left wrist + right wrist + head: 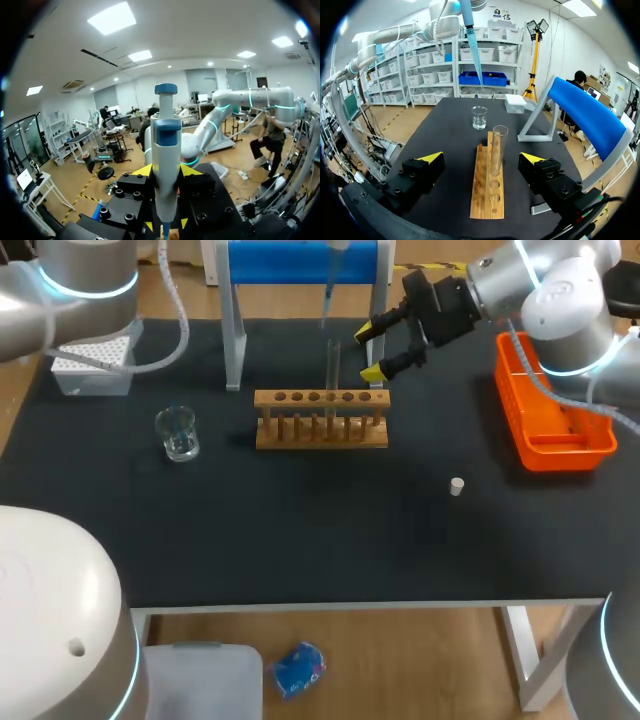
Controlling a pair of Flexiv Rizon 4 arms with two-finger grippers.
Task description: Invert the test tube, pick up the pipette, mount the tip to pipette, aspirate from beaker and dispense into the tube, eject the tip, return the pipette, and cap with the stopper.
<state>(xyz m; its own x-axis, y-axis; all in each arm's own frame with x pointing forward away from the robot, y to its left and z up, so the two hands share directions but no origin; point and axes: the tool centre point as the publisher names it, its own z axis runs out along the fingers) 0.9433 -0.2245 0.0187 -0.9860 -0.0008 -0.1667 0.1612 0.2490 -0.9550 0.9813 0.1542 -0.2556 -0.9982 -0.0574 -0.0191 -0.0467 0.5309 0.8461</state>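
Pipette (331, 280) is cut off by the head view's upper edge; only its thin lower end is seen. Liquid level in the beaker (178, 433) cannot be made out.

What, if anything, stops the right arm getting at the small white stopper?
Likely nothing. The small white stopper lies alone on the black table, clear of the wooden rack and orange basket; the right gripper is open.

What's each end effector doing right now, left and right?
Left end effector: closed on the pipette.
Right end effector: open, holding nothing, test tube just ahead of it.
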